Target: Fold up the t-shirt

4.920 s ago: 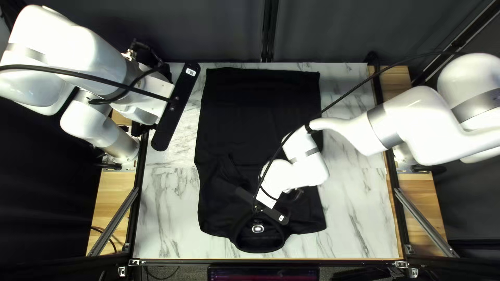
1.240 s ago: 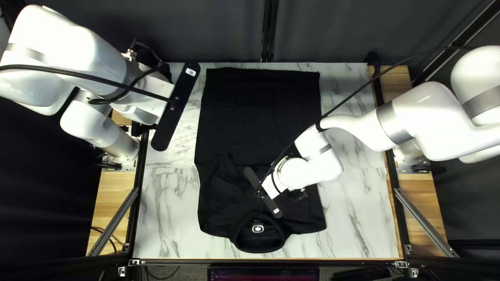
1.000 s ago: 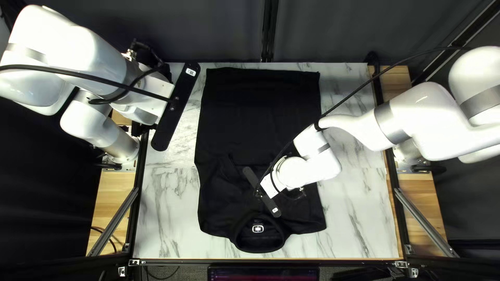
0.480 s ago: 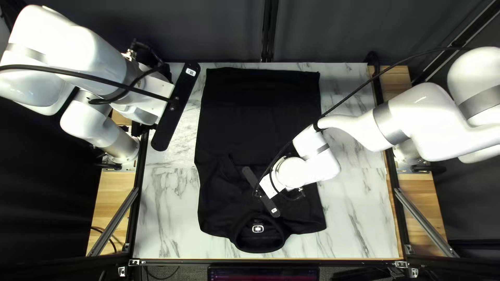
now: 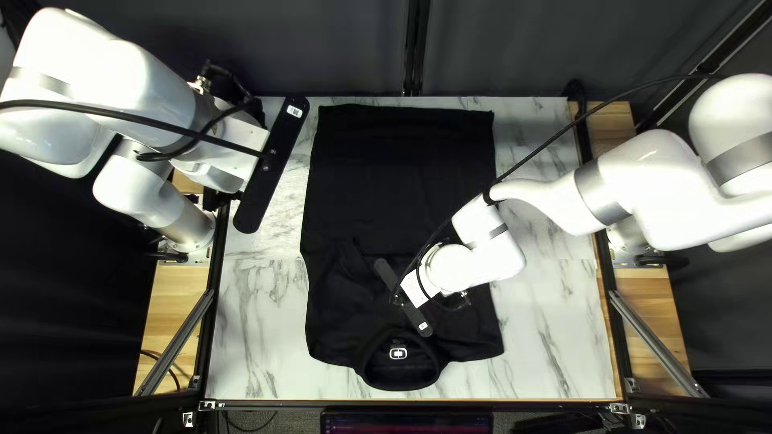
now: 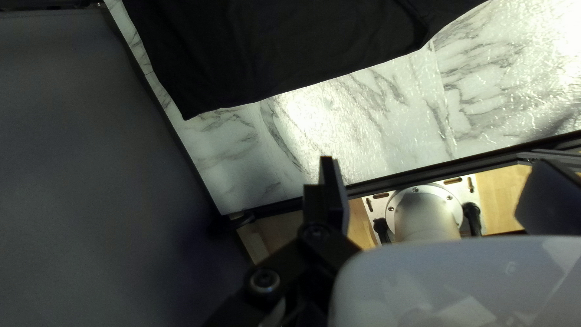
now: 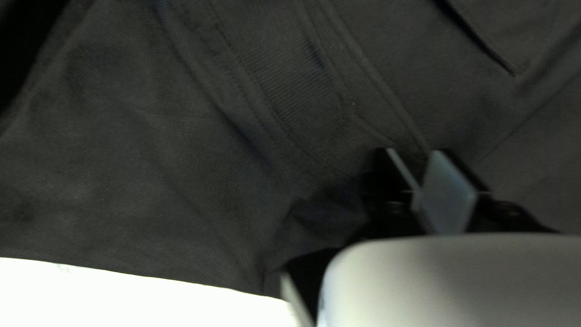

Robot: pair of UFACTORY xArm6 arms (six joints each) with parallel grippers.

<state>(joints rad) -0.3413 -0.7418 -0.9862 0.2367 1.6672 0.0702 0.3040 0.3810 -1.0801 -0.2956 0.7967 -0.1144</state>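
1. Black t-shirt (image 5: 402,161), laid out on the marbled counter (image 5: 257,337), collar (image 5: 400,383) toward the near edge, hem toward the far edge. Part of its near half is hidden from me by my right arm (image 5: 482,261); dark folds on dark cloth there are hard to make out, sleeves included.
2. Left wrist view of the shirt: cut off, one hem corner and a stretch of side edge showing. Right wrist view: cloth nearly throughout, with seams and creases I cannot sort out.
3. Screen (image 5: 406,423) at the near edge of the top left view: cut off.
4. Left hand (image 5: 229,161), fingertips hidden in the top left view. In its wrist view, my left hand (image 6: 437,160) has its fingers spread wide, over the counter's edge and near the left arm's base (image 6: 426,215), apart from the shirt.
5. Right hand (image 5: 418,291), over the shirt's near half, fingertips hidden in the top left view. In its wrist view, my right hand (image 7: 411,151) has its fingers a little parted, with a narrow gap and cloth showing between. Whether the tips touch the cloth, I cannot tell.
6. Count: one t-shirt, one collar, one pale emblem (image 5: 398,353) beside the collar opening; one counter; one screen; two arms, two hands; two black bars, one at the left hand (image 5: 256,213), one at the right (image 5: 425,321).
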